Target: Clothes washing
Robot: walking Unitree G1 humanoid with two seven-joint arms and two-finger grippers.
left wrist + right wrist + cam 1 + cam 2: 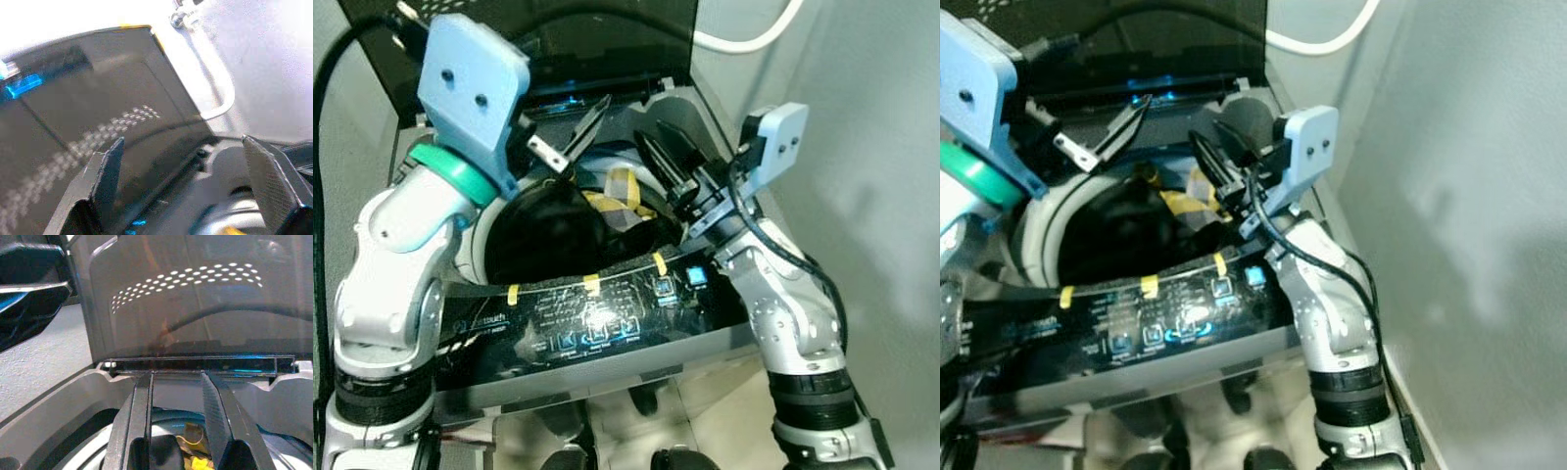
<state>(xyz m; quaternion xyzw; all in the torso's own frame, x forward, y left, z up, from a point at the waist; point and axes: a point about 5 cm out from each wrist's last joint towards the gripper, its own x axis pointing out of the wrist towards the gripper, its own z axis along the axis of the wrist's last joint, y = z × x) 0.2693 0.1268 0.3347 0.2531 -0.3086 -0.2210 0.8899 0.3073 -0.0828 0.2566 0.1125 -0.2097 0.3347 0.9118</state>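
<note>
Grey wall (1469, 196) beside open top-load washer (607, 323), w/ dark clothes (548, 230) inside.

The dark heap of clothes around a yellow-and-grey checked cloth inside the top-loading washing machine's round white-rimmed drum (481, 227) merges into one black mass; single dark garments cannot be told apart. The robot's left arm covers the drum's left rim. The glossy black control panel (597, 318) bears lit icons and print too small to read. The white hose (749, 39) is cut off by the upper edge.
</note>
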